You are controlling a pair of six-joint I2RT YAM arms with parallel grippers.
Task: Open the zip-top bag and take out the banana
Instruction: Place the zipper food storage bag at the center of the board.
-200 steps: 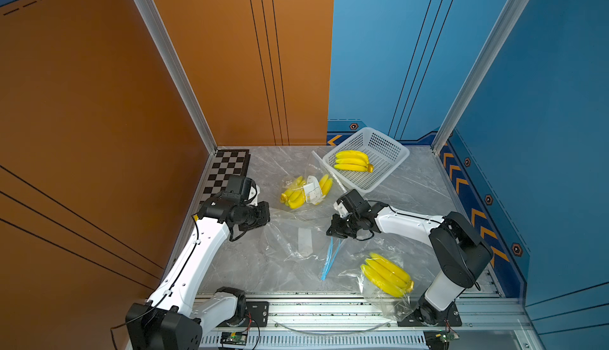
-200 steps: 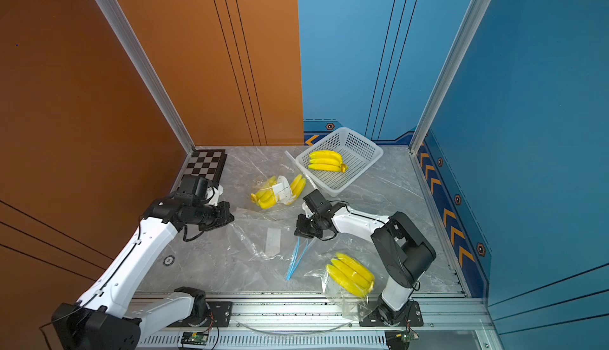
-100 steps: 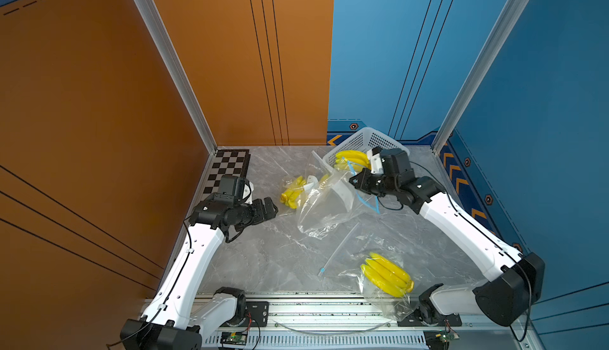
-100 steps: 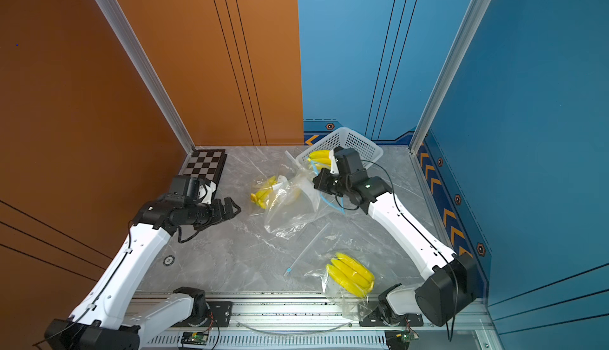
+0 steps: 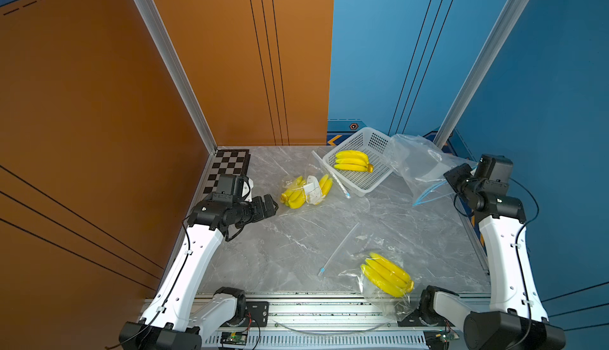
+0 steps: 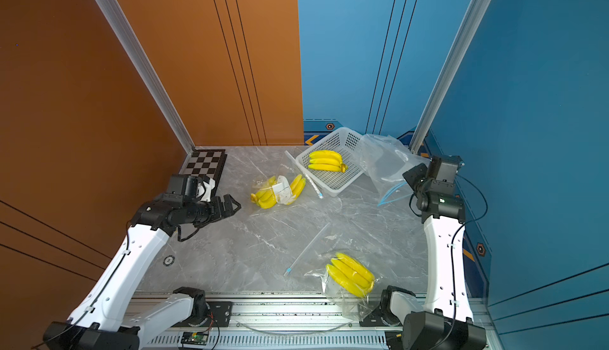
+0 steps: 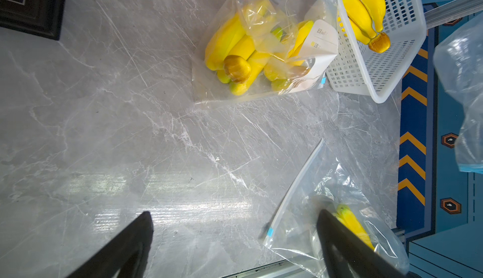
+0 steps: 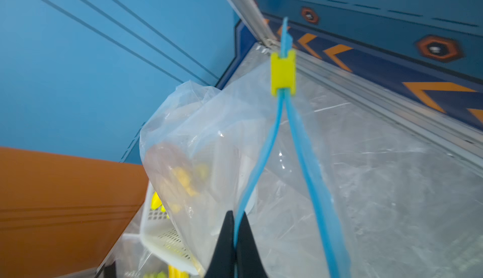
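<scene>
**Zip-top bag (image 5: 417, 164) held up at the table's right edge**

The clear bag is pinched by its blue zip strip (image 8: 261, 164) in the clenched right gripper (image 8: 236, 219) and raised just beside the white basket (image 5: 372, 141), in which a banana bunch (image 5: 351, 160) is lying. The left gripper (image 5: 271, 204) is spread wide and empty above the marble table (image 5: 296, 239), near another bagged bunch (image 5: 303, 190).

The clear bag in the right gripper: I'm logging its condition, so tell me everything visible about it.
The clear bag is thin, crinkled plastic and looks empty. Its blue zip strips are parted beyond a yellow slider, so the mouth is open. The right gripper, shut, pinches one strip and holds the bag raised beside the white basket at the table's far right. Whether it touches the basket is unclear.
</scene>
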